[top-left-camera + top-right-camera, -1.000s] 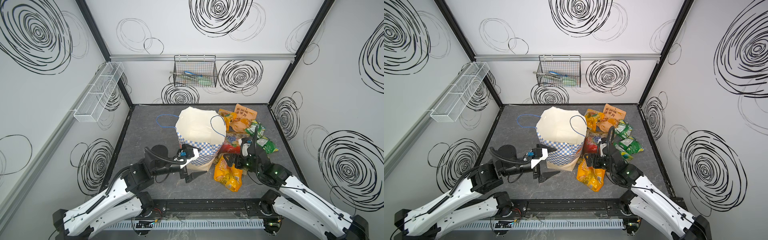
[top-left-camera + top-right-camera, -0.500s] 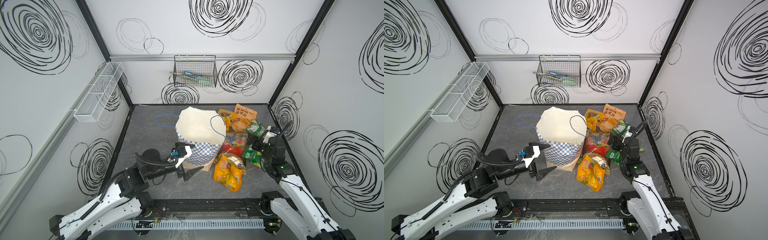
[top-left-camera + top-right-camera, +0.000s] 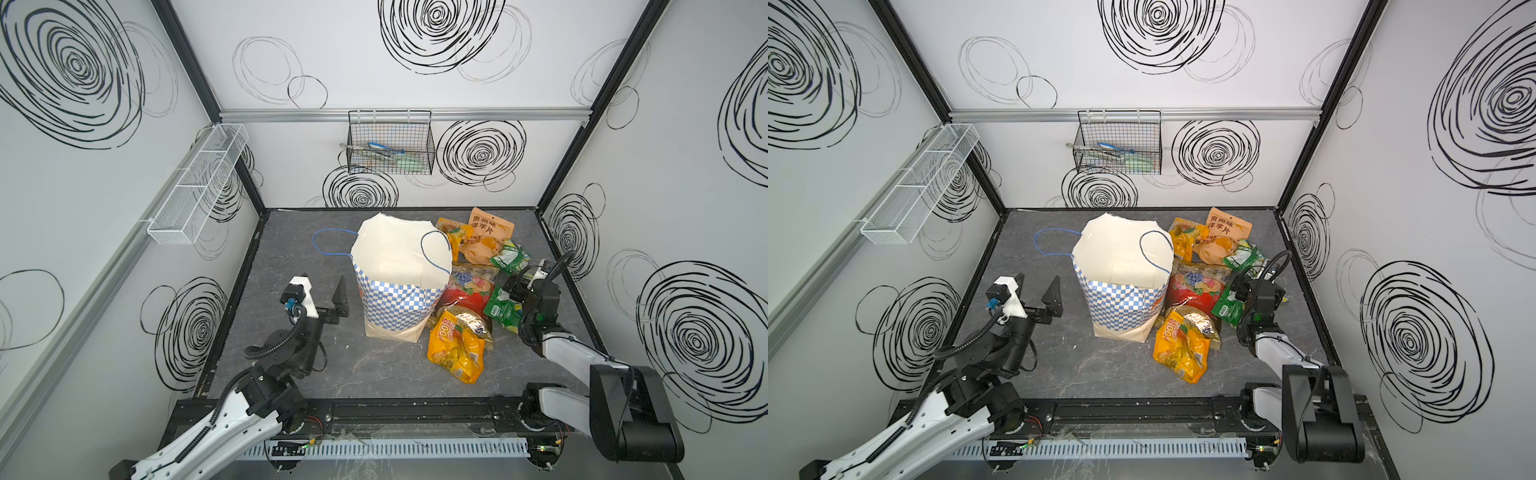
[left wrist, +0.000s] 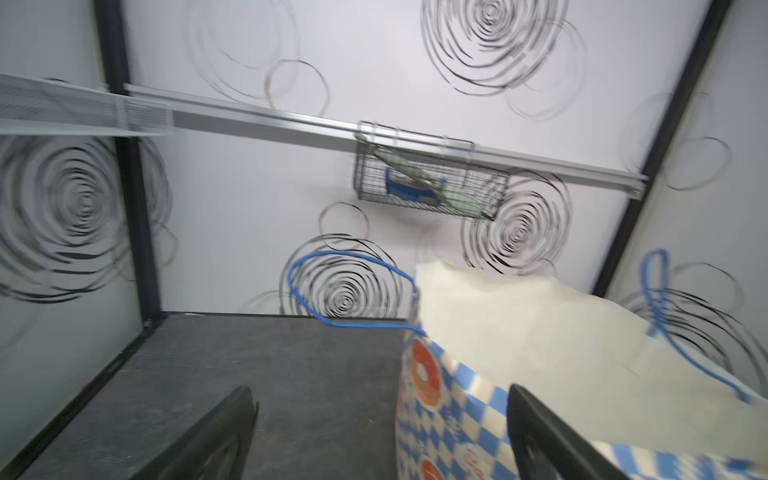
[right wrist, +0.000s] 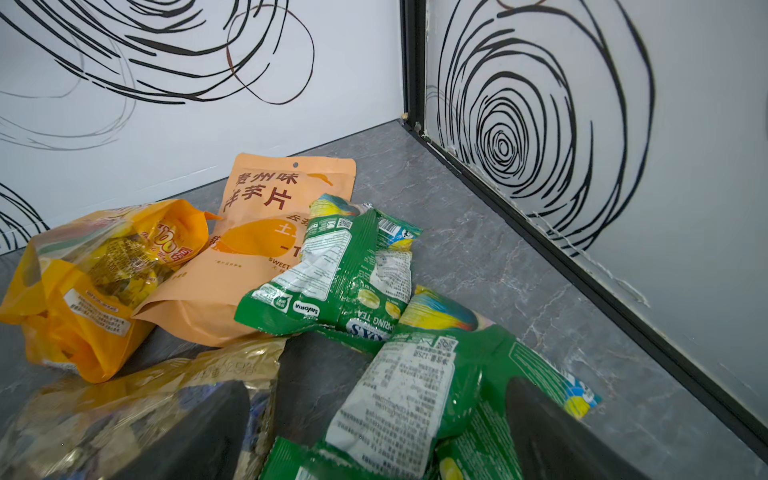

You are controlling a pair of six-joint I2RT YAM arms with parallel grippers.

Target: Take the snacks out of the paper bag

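Both grippers have pulled back from the paper bag (image 3: 399,299).
The left gripper (image 3: 324,282) and right gripper (image 3: 517,284) are spread wide. The bag stands mid-desk (image 3: 291,249), snacks (image 3: 457,349) piled by its right edge, bare room on its left.

A black wire basket (image 3: 361,163) holding utensils (image 3: 386,150) hangs on the back wall. A white mesh shelf (image 3: 195,187) is on the side wall, above the grey bench (image 3: 286,253).
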